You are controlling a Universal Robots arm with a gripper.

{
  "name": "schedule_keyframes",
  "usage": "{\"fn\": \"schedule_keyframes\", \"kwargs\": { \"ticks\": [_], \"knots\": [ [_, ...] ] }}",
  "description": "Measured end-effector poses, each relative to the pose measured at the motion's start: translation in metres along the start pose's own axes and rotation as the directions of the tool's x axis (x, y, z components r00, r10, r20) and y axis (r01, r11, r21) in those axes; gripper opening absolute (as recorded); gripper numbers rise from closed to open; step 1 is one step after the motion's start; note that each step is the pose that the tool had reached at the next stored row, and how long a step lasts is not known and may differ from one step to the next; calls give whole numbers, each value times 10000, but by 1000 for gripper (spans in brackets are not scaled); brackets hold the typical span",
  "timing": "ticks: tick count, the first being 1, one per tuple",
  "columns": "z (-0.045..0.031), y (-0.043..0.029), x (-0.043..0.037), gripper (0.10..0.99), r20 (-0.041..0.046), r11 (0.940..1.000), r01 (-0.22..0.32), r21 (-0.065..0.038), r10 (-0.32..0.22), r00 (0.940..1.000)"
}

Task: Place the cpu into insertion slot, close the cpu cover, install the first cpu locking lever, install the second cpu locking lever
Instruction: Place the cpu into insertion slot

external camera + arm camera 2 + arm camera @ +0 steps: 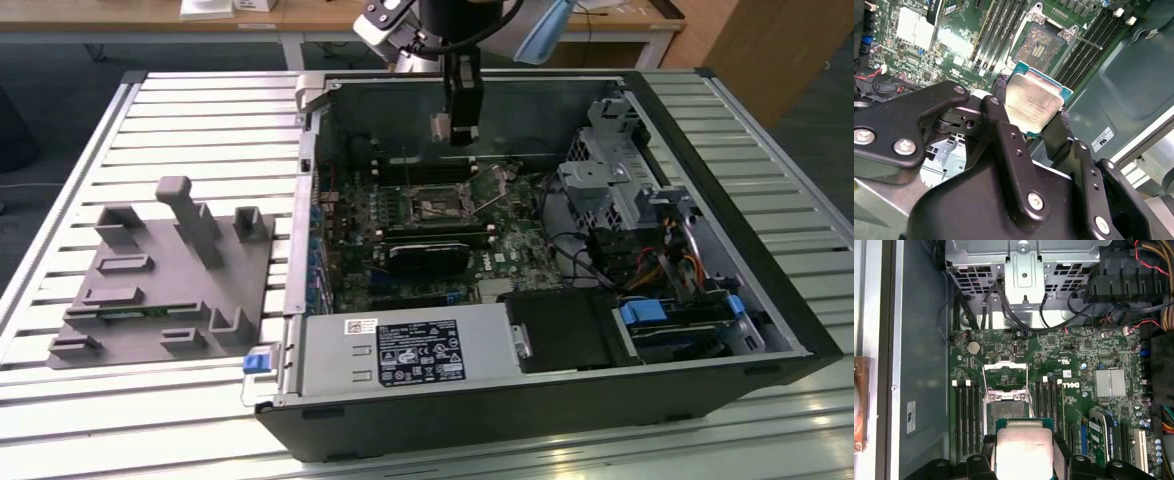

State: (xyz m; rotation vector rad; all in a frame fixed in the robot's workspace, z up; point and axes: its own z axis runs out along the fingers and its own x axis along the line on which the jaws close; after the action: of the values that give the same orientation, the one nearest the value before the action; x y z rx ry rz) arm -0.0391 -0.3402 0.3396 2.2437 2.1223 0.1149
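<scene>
My gripper [455, 128] hangs inside the open computer case [747, 250], above the green motherboard [400, 215], and is shut on the cpu [438, 125]. In both wrist views the cpu [1031, 102] [1023, 447] is a flat silver-topped square chip, clamped at two opposite edges by the black fingers [1056, 132] [1061, 452]. It is held in the air, apart from the insertion slot [1040, 45] [1006, 412] [434, 205], which lies bare below it. The cpu cover [1005, 374] stands swung up at one side of the slot. Thin metal locking levers [1027, 385] [1088, 42] are unlatched.
Long black memory slots [966, 412] [1049, 400] flank the socket. A black graphics card [427, 255] sits near it. The metal drive cage [607, 185] and cables [654, 265] fill the exterior view's right. A grey fixture [160, 270] stands on the slatted table outside the case.
</scene>
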Motion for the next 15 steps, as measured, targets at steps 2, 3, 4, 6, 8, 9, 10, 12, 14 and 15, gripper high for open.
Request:
{"fn": "schedule_keyframes", "kwargs": {
  "ticks": [2,3,4,6,8,9,10,12,14,15],
  "knots": [
    [15,-2,0,537,-5,10000,59,1,-59,10000],
    [22,-3,0,537,-9,10000,98,2,-98,10000],
    [29,-3,-1,537,-11,9999,121,2,-121,9999],
    [43,-4,-1,537,-13,9999,141,2,-141,9999],
    [61,-6,-1,537,-14,9999,150,2,-150,9999],
    [70,-7,-1,537,-14,9999,153,2,-153,9999],
    [80,-8,-2,537,-14,9999,154,3,-154,9999],
    [100,-9,-2,537,-14,9999,155,3,-155,9999],
    [119,-11,-2,537,-14,9999,154,3,-154,9999],
    [129,-12,-2,537,-14,9999,155,3,-155,9999]
  ]
}}
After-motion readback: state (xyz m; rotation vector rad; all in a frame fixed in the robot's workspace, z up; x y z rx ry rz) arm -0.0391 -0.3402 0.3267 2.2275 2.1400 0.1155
